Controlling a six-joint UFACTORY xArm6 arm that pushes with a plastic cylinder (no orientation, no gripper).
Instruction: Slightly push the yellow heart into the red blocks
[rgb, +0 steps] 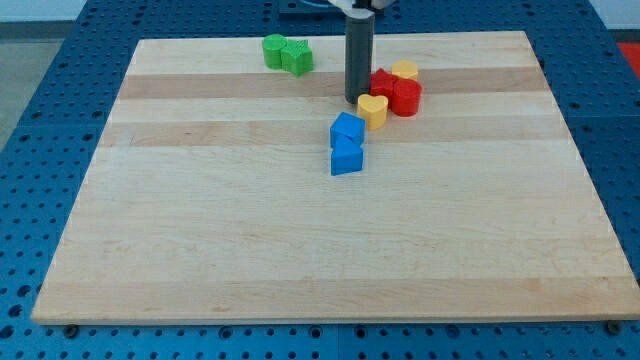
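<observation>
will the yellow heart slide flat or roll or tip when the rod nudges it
The yellow heart looks squat and flat-based, so it will probably slide, not roll or tip. It already sits against the red blocks, so it may turn or shove them. My tip is just off its left, toward the view's top, so an off-centre push could spin it.

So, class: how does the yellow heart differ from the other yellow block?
The yellow heart sits nearer the view's bottom, beside my tip; the other yellow block lies behind the red blocks, farther from the tip. The heart shows a notched top; the other's shape is unclear. Both are yellow and touch red blocks.
</observation>
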